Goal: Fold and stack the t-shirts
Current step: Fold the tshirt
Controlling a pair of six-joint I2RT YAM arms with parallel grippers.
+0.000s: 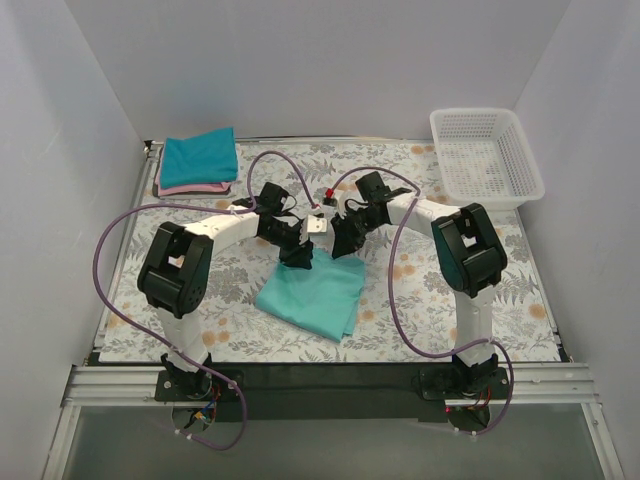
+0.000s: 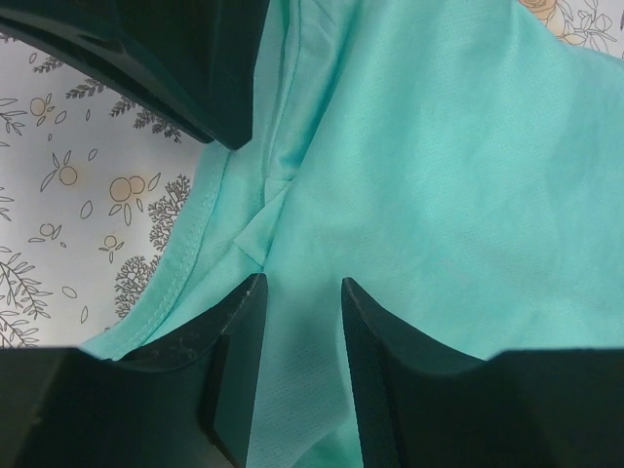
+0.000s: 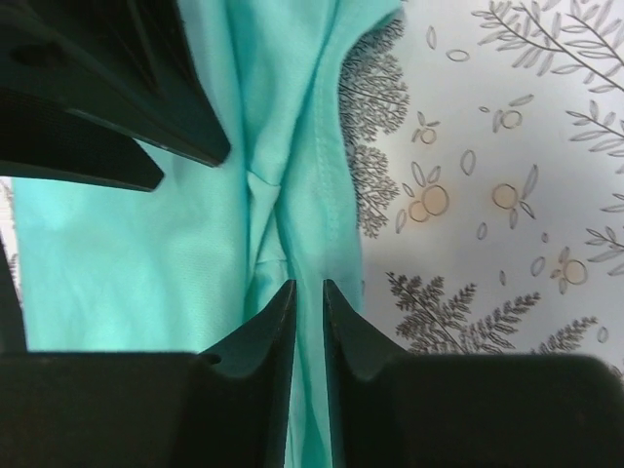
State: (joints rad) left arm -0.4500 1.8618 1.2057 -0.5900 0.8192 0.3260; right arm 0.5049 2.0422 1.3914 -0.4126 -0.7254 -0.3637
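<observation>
A sea-green t-shirt [image 1: 312,295] lies partly folded at the middle of the table. My left gripper [image 1: 297,256] is at its back edge, just left of the middle. In the left wrist view the gripper [image 2: 302,283] has a fold of the shirt [image 2: 439,175] between its jaws, which stand a little apart around it. My right gripper [image 1: 346,243] is at the back edge, just right of the middle. In the right wrist view the gripper [image 3: 309,285] is nearly closed on a hemmed edge of the shirt [image 3: 292,146]. A darker teal-blue t-shirt [image 1: 199,156] lies folded on a pink t-shirt [image 1: 190,188] at the back left.
A white mesh basket [image 1: 487,158] stands at the back right corner. The floral tablecloth [image 1: 440,300] covers the table. White walls close in the left, back and right sides. Purple cables loop beside both arms.
</observation>
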